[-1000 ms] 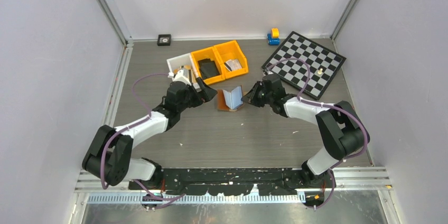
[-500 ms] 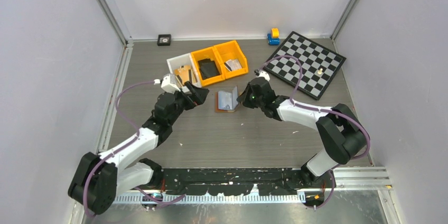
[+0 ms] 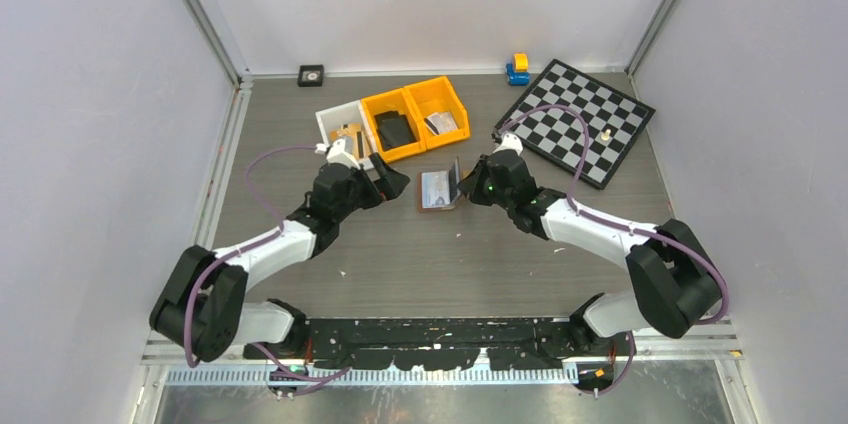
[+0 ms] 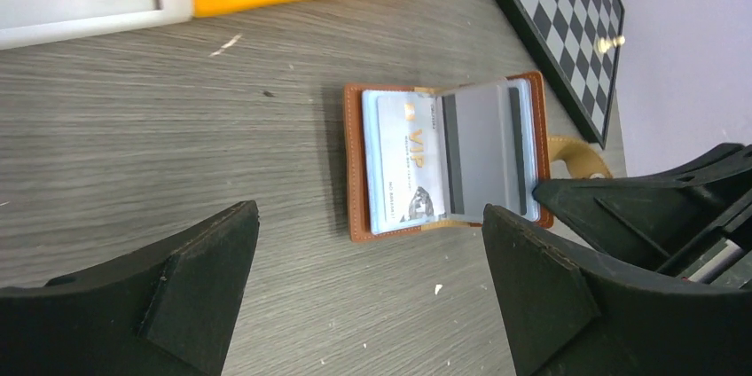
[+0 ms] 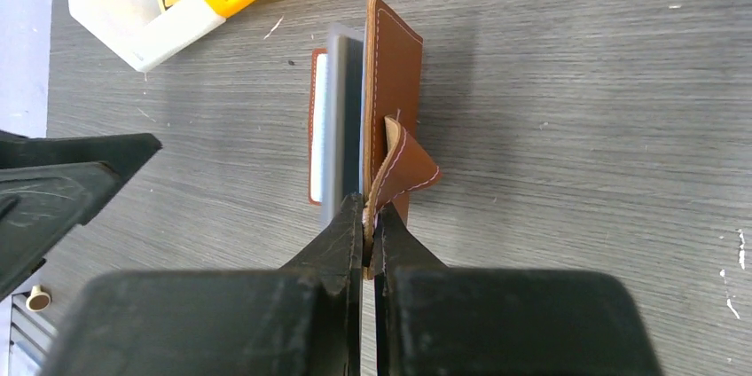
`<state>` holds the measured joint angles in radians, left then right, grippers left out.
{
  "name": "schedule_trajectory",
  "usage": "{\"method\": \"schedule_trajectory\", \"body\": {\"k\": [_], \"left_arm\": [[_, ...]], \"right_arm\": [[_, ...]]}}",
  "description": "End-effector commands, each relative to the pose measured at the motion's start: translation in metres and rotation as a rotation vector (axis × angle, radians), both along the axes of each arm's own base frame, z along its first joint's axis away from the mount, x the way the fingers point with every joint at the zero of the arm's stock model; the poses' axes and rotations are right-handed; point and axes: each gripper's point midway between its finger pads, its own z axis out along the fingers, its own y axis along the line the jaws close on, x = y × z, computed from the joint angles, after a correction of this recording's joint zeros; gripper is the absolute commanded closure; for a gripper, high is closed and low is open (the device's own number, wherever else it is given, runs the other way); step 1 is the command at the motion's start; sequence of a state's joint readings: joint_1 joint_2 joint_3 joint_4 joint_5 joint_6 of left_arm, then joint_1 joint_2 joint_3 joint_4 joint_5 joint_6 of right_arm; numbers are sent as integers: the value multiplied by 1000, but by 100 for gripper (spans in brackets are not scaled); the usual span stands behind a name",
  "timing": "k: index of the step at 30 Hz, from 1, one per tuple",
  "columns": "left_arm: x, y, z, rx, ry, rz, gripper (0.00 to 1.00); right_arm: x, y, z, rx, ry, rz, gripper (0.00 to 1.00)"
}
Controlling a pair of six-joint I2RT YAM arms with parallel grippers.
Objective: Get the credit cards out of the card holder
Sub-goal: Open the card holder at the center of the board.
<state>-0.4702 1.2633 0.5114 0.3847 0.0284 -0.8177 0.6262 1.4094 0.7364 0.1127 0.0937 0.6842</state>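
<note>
The reddish-brown card holder (image 3: 437,190) lies open on the table. Its right cover (image 5: 395,66) stands upright. My right gripper (image 5: 368,216) is shut on the cover's snap strap at the holder's near edge, and it also shows in the top view (image 3: 468,184). The credit cards (image 4: 408,163) sit in the pale blue sleeves: a whitish card with "VIP" print and a grey one (image 4: 474,150) with a dark stripe. My left gripper (image 4: 368,216) is open and empty, just left of the holder, which lies between and beyond its fingers (image 3: 388,176).
Two orange bins (image 3: 415,116) and a white bin (image 3: 345,129) stand just behind the holder; one orange bin holds a black wallet-like object (image 3: 393,129). A chessboard (image 3: 580,119) lies at the back right, with a blue and yellow toy (image 3: 517,68) beside it.
My left gripper drew back to the left, then came in again beside the holder. My right gripper shifted slightly right, and the holder's cover now stands upright in it.
</note>
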Motion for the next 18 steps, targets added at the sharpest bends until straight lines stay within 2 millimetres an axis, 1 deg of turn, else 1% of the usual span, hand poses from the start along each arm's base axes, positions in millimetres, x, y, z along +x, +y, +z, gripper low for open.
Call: {"method": "schedule_trajectory", "body": {"k": [1,6,9,14,18], "left_arm": [[5,-22,10,17,-5,-102,0],[10,-30,-11,60,98,-132,0],[11,-36,-30,82,174,-151,1],[12,-44,-49,95,243,-170,4],[12,-52,-64,148,292,-190,7]], "right_arm": [[10,1,25,20,-97,-4,100],[13,2,13,-10,-59,0,100],[15,3,5,-22,-31,-1,99],[19,-1,-17,-22,44,-27,100],[23,-4,-33,16,108,-40,99]]}}
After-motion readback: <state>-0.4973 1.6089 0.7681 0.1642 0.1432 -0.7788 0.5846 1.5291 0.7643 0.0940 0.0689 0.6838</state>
